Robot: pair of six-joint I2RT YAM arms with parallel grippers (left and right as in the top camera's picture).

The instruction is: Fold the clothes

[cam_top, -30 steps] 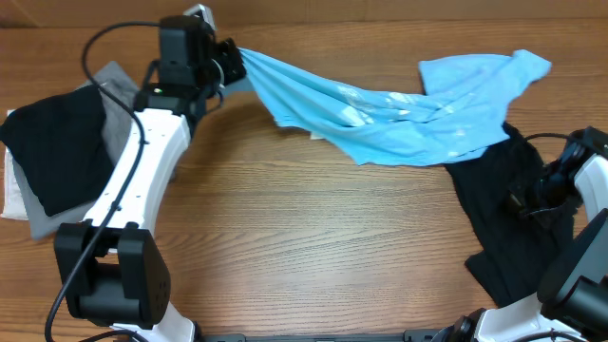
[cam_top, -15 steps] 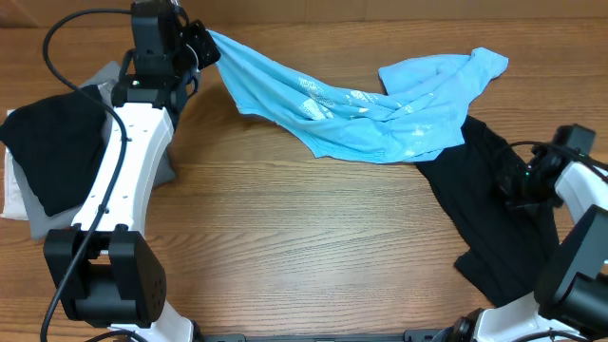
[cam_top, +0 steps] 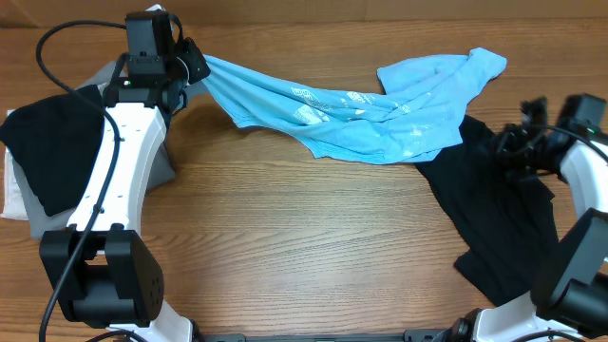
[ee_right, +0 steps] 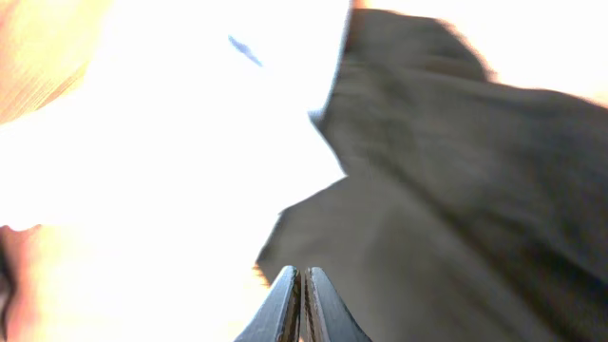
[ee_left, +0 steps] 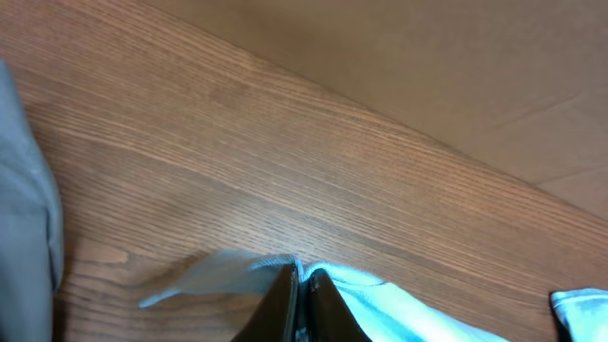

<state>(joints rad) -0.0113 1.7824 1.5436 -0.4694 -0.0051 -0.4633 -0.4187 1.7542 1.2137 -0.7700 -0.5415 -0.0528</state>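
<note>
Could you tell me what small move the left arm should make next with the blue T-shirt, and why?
Probably draw the left tool, shut on an edge of the blue T-shirt, a little toward the near side of the table. The shirt lies bunched and twisted, its right end overlapping the black garment, so it needs pulling clear and flat before folding.

White-shelled left arm (cam_top: 114, 180) with black joints, looping black cable (cam_top: 45, 46), white right arm (cam_top: 581, 180), dark tapered claw fingers (ee_left: 277, 309)
</note>
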